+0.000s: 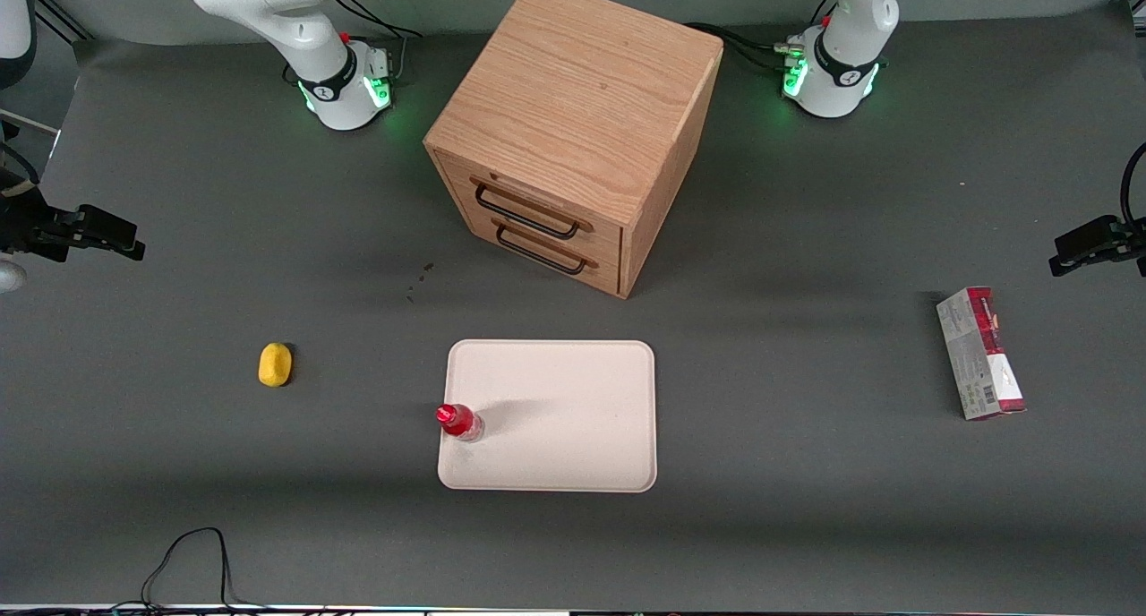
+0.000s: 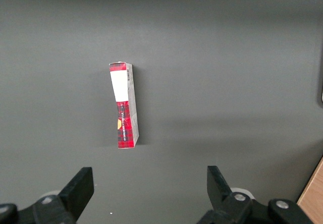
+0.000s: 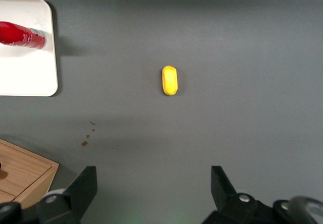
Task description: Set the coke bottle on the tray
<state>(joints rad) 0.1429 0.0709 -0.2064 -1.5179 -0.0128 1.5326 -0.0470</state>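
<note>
The gripper (image 3: 154, 177) hangs over the table at the working arm's end, jaws spread wide and holding nothing. A yellow lump (image 1: 275, 364) lies below it. The coke bottle (image 1: 459, 422) stands upright on the tray (image 1: 573, 419), just inside the rim nearest the lump. A wooden cabinet (image 1: 573, 132) sits farther from the front camera, and a carton (image 1: 980, 352) lies toward the parked arm's end.

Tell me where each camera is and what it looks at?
Front view: sits high facing both arms, looking down at the small red-capped coke bottle standing on the flat cream tray, with the wooden drawer cabinet farther back; both arm bases show.
Right wrist view: hangs above the table, looking down past the open gripper at the yellow oval lump.
Left wrist view: looks down at the red-and-grey carton; that arm's fingers show.
Shared: front and right wrist views both show bottle, tray and lump.
</note>
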